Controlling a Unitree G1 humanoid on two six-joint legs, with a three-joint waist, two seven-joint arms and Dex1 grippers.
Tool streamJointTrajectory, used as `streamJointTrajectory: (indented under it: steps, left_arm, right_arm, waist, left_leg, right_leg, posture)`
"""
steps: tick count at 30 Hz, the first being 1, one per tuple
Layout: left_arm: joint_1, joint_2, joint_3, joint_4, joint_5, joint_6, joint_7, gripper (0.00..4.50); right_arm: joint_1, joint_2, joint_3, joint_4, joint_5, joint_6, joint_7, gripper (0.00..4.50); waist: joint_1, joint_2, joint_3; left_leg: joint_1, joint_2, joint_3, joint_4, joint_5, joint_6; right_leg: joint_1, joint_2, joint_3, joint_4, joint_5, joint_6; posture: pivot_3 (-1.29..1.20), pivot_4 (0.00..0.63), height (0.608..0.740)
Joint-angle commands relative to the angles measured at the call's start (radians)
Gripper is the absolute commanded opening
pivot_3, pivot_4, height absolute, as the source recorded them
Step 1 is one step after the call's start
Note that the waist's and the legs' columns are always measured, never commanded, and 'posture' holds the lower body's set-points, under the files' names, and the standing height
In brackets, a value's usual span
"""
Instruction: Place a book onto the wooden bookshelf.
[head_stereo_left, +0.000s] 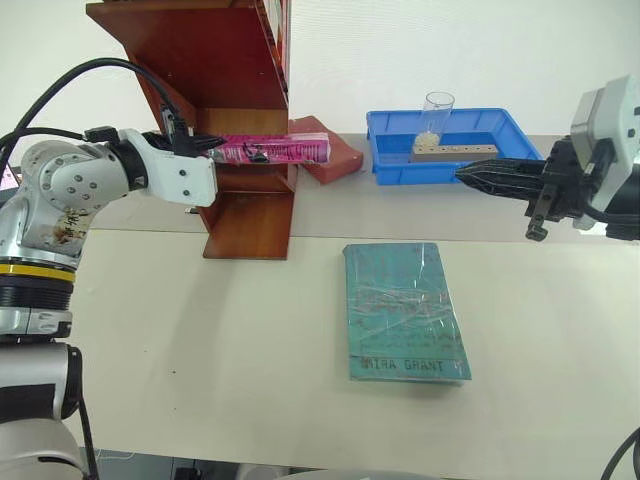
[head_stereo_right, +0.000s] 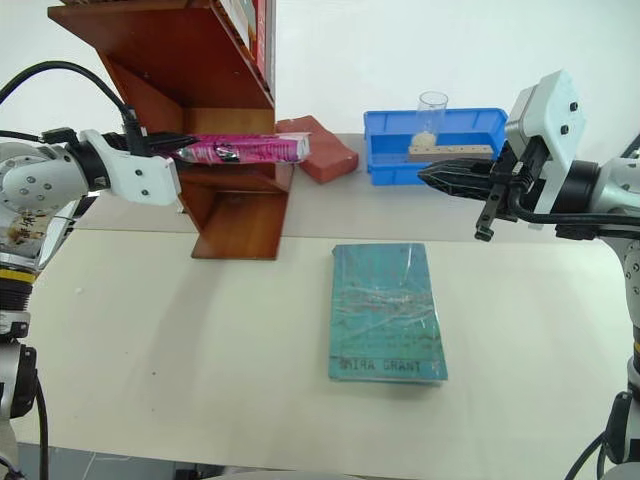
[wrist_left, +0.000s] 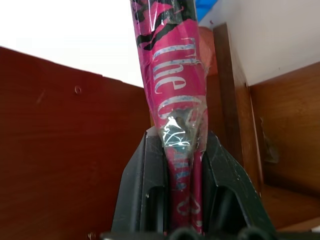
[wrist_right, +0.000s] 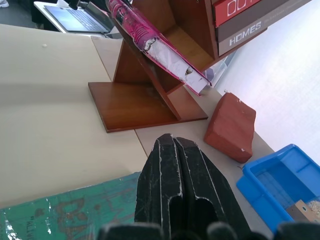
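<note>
Fingers of the left gripper (head_stereo_left: 215, 148) clamp the pink book (head_stereo_left: 280, 149), holding it level inside a lower tier of the wooden bookshelf (head_stereo_left: 215, 60). Right of the bookshelf, the right gripper (head_stereo_right: 430, 176) hovers with its 2 fingers pressed together, holding nothing, above the table (head_stereo_left: 200, 340).

The tall reddish-brown wooden bookshelf (head_stereo_left: 225, 120) is cut off at the top edge. The glossy pink book's (wrist_left: 172, 100) lettering disappears between black fingers (wrist_left: 142, 192).
</note>
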Motion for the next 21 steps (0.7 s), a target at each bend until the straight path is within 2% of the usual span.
streamJointTrajectory:
  steps: [1, 2, 8, 12, 17, 21]
  left_arm:
    - [0.005, 0.036, 0.039, -0.024, -0.043, 0.024, -0.006, 1.29]
    - [0.008, 0.040, 0.041, -0.026, -0.050, 0.029, -0.009, 1.56]
    - [0.031, 0.066, 0.053, -0.049, -0.099, 0.044, -0.034, 4.46]
    - [0.071, 0.111, 0.096, -0.088, -0.181, 0.061, -0.079, 4.46]
    - [0.147, 0.161, 0.208, -0.149, -0.365, 0.139, -0.156, 4.46]
    - [0.212, 0.158, 0.337, -0.250, -0.577, 0.464, -0.172, 4.46]
  right_arm:
    - [-0.002, -0.004, -0.038, -0.003, -0.007, -0.034, 0.001, 0.00]
    - [0.000, -0.004, -0.037, -0.002, -0.008, -0.037, 0.002, 0.00]
    - [0.005, -0.004, -0.032, 0.008, -0.019, -0.052, 0.009, 0.00]
    - [0.004, -0.007, -0.032, 0.020, -0.025, -0.061, 0.018, 0.00]
    - [-0.003, -0.011, -0.025, 0.043, -0.038, -0.075, 0.035, 0.00]
    - [-0.011, -0.026, -0.010, 0.073, -0.059, -0.098, 0.072, 0.00]
  waist:
    - [-0.001, 0.000, 0.000]
    - [-0.001, 0.000, 0.000]
    - [-0.001, 0.001, 0.000]
    - [-0.002, 0.001, -0.001]
    - [-0.002, 0.002, -0.001]
    - [-0.002, 0.001, -0.001]
  left_leg:
    - [0.000, 0.000, 0.000, 0.000, 0.000, 0.000]
    - [0.000, 0.000, 0.000, 0.000, 0.000, 0.000]
    - [0.000, 0.001, 0.000, 0.000, 0.000, 0.000]
    - [0.000, 0.001, 0.001, 0.000, 0.000, 0.000]
    - [0.001, 0.001, 0.001, 0.000, 0.000, 0.000]
    - [0.002, 0.002, 0.001, 0.000, 0.000, 0.000]
  right_leg:
    - [0.000, 0.000, 0.000, 0.000, 0.000, 0.000]
    - [0.000, 0.000, 0.000, 0.000, 0.000, 0.000]
    - [-0.001, 0.000, 0.000, 0.001, 0.000, 0.000]
    - [-0.001, 0.000, 0.000, 0.001, 0.000, 0.000]
    - [-0.002, 0.000, 0.000, 0.001, 0.000, 0.000]
    - [-0.002, 0.000, -0.001, 0.001, -0.001, 0.001]
  posture:
    - [0.00, 0.150, 0.649]
    - [0.00, 0.150, 0.649]
    - [0.00, 0.150, 0.649]
    - [0.00, 0.150, 0.649]
    - [0.00, 0.150, 0.649]
    - [0.00, 0.150, 0.649]
